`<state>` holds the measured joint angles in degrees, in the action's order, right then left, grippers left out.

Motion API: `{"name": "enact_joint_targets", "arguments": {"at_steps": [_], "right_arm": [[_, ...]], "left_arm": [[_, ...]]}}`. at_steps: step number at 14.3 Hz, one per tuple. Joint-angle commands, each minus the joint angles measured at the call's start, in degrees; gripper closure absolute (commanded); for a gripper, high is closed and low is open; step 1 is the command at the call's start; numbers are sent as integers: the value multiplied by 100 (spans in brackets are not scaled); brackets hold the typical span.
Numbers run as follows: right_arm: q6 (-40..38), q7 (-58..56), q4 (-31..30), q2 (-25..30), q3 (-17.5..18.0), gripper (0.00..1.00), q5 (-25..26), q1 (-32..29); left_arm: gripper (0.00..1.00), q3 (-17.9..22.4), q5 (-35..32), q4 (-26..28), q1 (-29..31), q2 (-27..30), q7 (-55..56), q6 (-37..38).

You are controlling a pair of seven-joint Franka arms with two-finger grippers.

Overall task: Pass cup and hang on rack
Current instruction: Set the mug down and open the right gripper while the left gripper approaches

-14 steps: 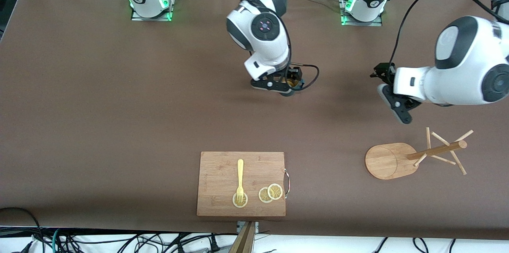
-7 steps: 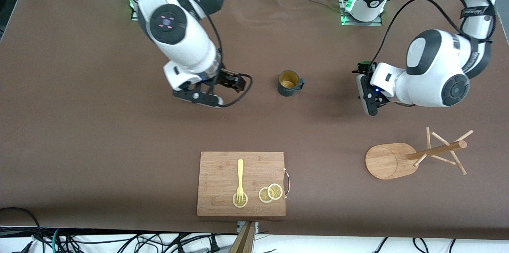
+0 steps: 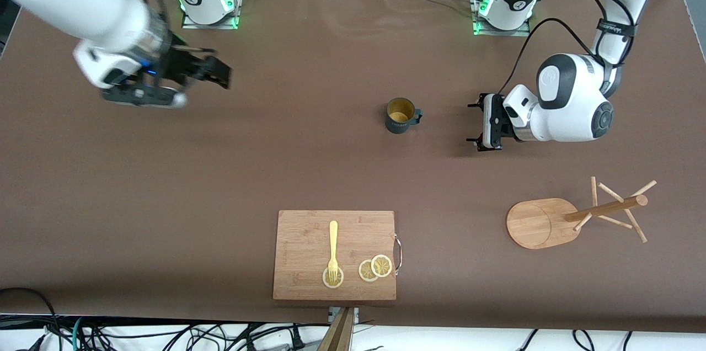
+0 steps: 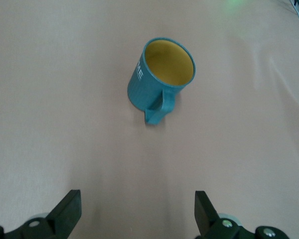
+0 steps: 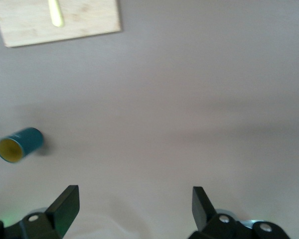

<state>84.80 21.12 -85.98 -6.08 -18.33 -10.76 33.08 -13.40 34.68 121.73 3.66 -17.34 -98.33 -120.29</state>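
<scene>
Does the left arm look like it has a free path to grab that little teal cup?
Probably yes. The left gripper is open and faces the cup, which stands upright on the bare table with its handle toward the gripper. Nothing lies between them.

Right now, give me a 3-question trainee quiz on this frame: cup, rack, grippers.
1. True or false: the cup stands upright on the table, held by no gripper.
2. Which gripper is close beside the cup, fingers open toward its handle? A) left gripper B) right gripper C) neither
3. Fill in: the rack stands nearer the front camera than the cup, toward the ____ arm's end of the table.

Key:
1. True; in the left wrist view the cup stands alone.
2. A; the right gripper is open, over bare table near its own base.
3. left
</scene>
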Motion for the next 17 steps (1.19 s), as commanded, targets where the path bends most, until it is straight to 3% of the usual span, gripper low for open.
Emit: {"name": "enact_joint_targets", "arguments": {"at_steps": [1, 3, 6, 11, 17], "right_arm": [[-95, -800, -349, 257, 669, 0, 239, -1201], [-87, -1065, -349, 292, 1452, 0, 644, -2108], [1, -1512, -375, 283, 1990, 0, 907, -2927], [124, -1672, -331, 231, 2115, 0, 1164, -2991], [125, -1681, -226, 160, 2106, 0, 1155, -2974]], "left_arm": [[0, -118, 931, 632, 38, 109, -1342, -704], [0, -250, 1521, 808, 12, -49, -2011, -1117], [0, -470, 2242, 923, -32, -444, -2908, -1698], [0, -479, 4035, 923, -260, -1086, -4772, -1858], [0, -628, 4591, 932, -375, -1210, -4862, -1867]]}}
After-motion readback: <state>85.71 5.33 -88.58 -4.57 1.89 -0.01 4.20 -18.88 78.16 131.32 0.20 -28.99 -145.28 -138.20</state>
